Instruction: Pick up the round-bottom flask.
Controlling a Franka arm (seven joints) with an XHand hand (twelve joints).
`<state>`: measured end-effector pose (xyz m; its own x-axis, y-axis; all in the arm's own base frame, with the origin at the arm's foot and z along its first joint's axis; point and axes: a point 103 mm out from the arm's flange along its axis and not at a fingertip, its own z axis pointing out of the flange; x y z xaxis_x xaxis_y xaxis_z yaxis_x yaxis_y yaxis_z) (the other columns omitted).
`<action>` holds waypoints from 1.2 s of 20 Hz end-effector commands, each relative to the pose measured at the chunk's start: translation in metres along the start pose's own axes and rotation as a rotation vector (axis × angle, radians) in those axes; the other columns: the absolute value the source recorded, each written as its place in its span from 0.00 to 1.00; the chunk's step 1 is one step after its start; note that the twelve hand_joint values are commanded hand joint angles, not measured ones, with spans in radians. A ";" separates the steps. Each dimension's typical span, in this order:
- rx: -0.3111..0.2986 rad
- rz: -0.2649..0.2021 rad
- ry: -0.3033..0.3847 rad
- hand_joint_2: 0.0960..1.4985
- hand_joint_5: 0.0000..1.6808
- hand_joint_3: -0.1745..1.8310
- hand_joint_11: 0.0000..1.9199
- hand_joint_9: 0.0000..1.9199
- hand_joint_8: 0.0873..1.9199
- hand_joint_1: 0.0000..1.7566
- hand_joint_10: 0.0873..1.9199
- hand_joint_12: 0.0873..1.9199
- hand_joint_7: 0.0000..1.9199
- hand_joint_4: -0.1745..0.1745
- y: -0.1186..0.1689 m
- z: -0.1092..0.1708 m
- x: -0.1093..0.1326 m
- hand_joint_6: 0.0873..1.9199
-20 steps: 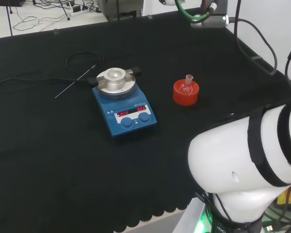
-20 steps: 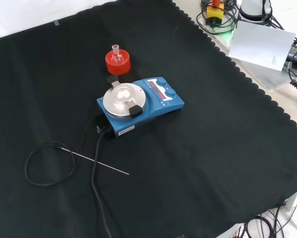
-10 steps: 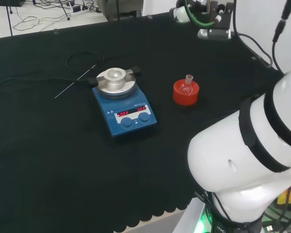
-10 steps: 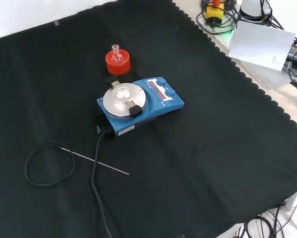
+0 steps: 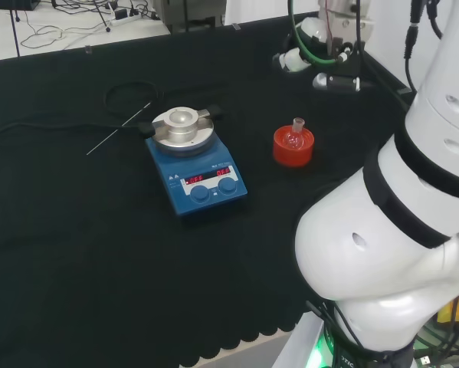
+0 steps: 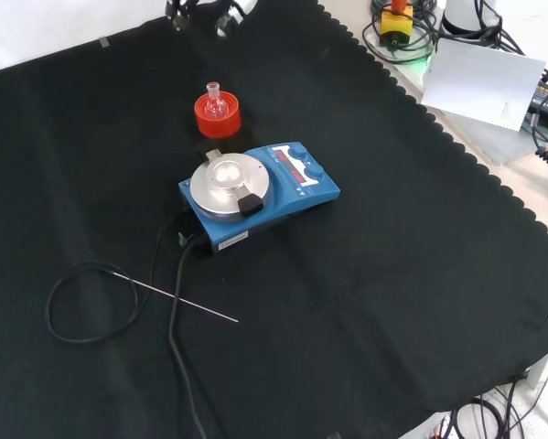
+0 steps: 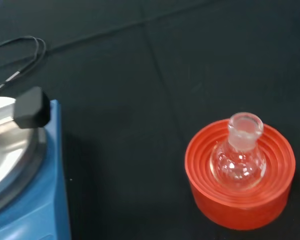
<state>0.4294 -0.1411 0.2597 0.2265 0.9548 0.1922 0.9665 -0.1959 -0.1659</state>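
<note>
Round-bottom flask (image 7: 238, 159) of clear glass sits upright in a red ribbed stand (image 7: 240, 175), its short neck pointing up and its bulb nested in the stand's hollow. In the head view the flask (image 5: 295, 135) and stand (image 5: 293, 147) are on the black cloth of the table (image 5: 76, 253), toward the table's far right part; nothing touches them. Just beside the stand, apart from it, is a blue magnetic stirrer (image 5: 194, 163) with a round metal top plate (image 5: 182, 128) and two knobs on its front face. In the front view the stirrer (image 6: 258, 193) lies nearer the camera than the stand (image 6: 218, 114). A black cable (image 6: 92, 302) loops on the cloth beyond the stirrer, toward the table's near left corner in the front view, and a thin metal rod (image 6: 173, 298) lies across it. The hand (image 5: 295, 58) hangs above the cloth near the table's far edge in the head view, well apart from the flask; whether its fingers are spread or curled cannot be told.
</note>
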 end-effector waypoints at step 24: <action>0.062 0.081 0.095 0.43 0.34 0.37 0.02 0.21 0.33 0.47 0.33 0.73 0.12 0.42 0.007 0.096 -0.051 0.23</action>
<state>0.4157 -0.1793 0.1756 0.3050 0.9171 0.2565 0.9420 -0.2511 -0.2226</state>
